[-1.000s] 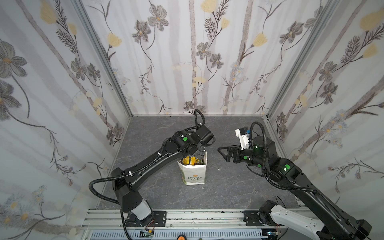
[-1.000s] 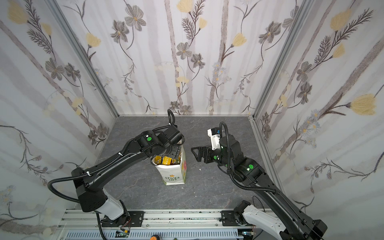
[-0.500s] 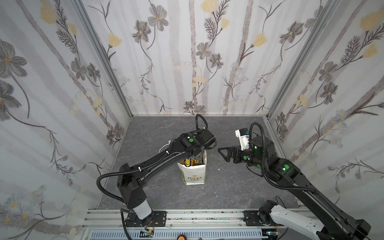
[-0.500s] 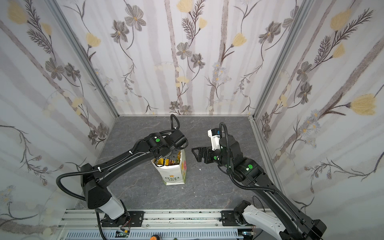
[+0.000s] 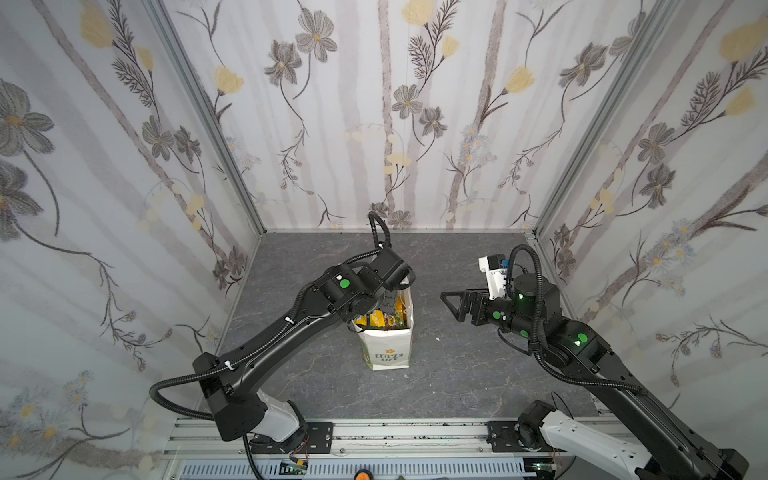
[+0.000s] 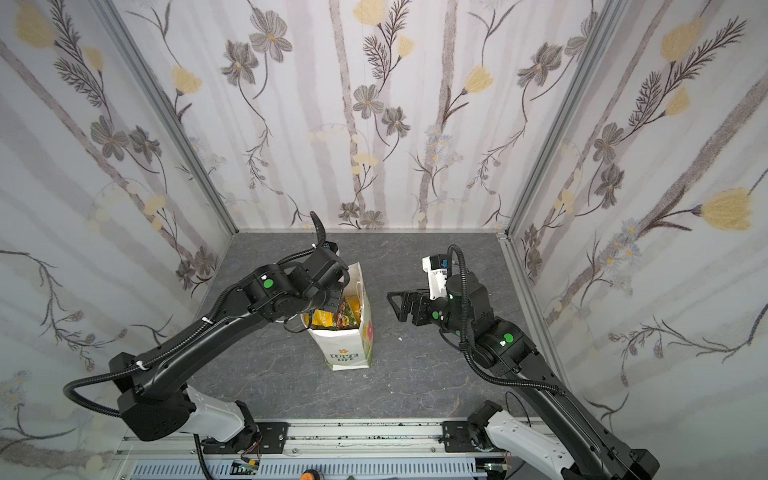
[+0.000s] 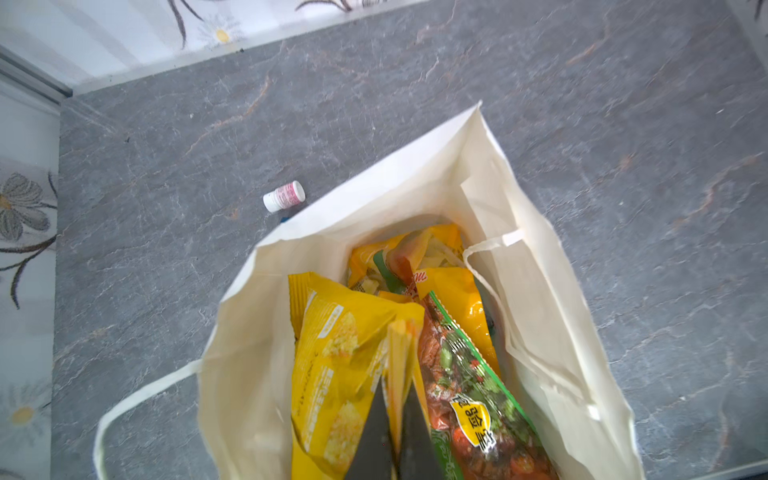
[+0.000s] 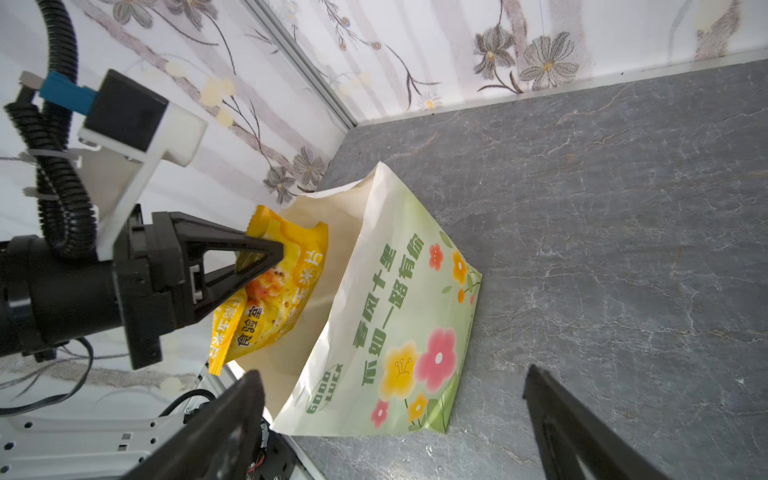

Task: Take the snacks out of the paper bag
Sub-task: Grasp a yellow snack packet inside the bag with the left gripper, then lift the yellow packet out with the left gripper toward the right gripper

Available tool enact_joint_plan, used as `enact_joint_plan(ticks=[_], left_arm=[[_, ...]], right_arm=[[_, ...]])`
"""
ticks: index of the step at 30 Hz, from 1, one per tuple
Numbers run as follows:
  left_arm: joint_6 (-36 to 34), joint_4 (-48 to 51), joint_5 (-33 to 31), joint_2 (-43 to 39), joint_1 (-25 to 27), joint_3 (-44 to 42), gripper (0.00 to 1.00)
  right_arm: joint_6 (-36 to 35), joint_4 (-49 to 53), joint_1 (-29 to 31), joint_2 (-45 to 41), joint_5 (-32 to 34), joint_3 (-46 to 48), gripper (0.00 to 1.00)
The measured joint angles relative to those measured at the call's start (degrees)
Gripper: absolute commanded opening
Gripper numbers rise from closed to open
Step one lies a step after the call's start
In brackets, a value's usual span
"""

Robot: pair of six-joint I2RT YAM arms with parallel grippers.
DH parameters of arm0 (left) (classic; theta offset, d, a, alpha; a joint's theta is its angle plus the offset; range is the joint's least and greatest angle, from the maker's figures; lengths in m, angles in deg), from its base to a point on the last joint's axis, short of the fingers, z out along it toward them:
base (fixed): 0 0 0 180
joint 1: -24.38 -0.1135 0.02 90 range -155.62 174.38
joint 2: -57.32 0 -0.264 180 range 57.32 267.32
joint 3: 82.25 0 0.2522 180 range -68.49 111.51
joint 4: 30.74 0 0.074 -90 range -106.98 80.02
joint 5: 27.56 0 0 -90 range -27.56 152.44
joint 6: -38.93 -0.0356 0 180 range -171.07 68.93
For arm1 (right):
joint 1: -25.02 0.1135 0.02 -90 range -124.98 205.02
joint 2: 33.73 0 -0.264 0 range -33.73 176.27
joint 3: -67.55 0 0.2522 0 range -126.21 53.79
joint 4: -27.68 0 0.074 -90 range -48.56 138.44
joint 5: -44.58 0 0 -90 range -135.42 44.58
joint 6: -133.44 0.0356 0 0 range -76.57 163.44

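We're on the first grab. The paper bag point(image 5: 388, 345) stands upright in the middle of the table point(image 5: 316, 374), mouth open, and the snacks are packed inside it on end. None of them is lying out on the table that we can see.

The left fingers point(image 7: 409, 411) are down at the mouth of the bag, pressed together on the top seam of the yellow packet point(image 7: 332, 365). From the right wrist view that packet point(image 8: 282, 286) pokes up above the rim, with its lower part down inside. A green-edged packet point(image 7: 469, 386) sits tight against it, and an orange-yellow one point(image 7: 453, 286) is behind.

The right fingers point(image 8: 557, 419) are spread wide and holding nothing. They hang beside the bag, apart from it, pointing at its flowered side.

We'd call this step one: the pinch looks made and the pull-out is not yet done. The next move calls for a straight lift, high enough for the packet's bottom edge to clear the rim. The bag is light paper, so it may ride up or tip with the packet. We reckon the free right fingers could steady it. One cord handle point(image 7: 486, 249) droops inside the mouth, so we'd watch for a snag there. A small pink-and-white bottle point(image 7: 284, 196) lies on the table beside the bag, and we'd set the packet down away from it.
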Motion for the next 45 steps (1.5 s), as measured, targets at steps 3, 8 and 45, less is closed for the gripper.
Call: enact_joint_plan(ticks=[3, 8, 45], left_arm=[[-0.57, -1.46, 1.33, -3.80, -1.20, 0.79, 0.00], [-2.05, -6.75, 7.17, -10.34, -4.31, 1.66, 0.00], [30.93, -71.04, 45.64, -6.38, -11.65, -5.55, 0.00]], right_arm=[[0.48, -0.85, -0.39, -0.83, 0.00, -0.39, 0.97], [2.08, -3.91, -1.29, -2.14, -0.07, -0.55, 0.97], [33.90, -62.16, -2.93, 8.98, -22.73, 3.02, 0.24]])
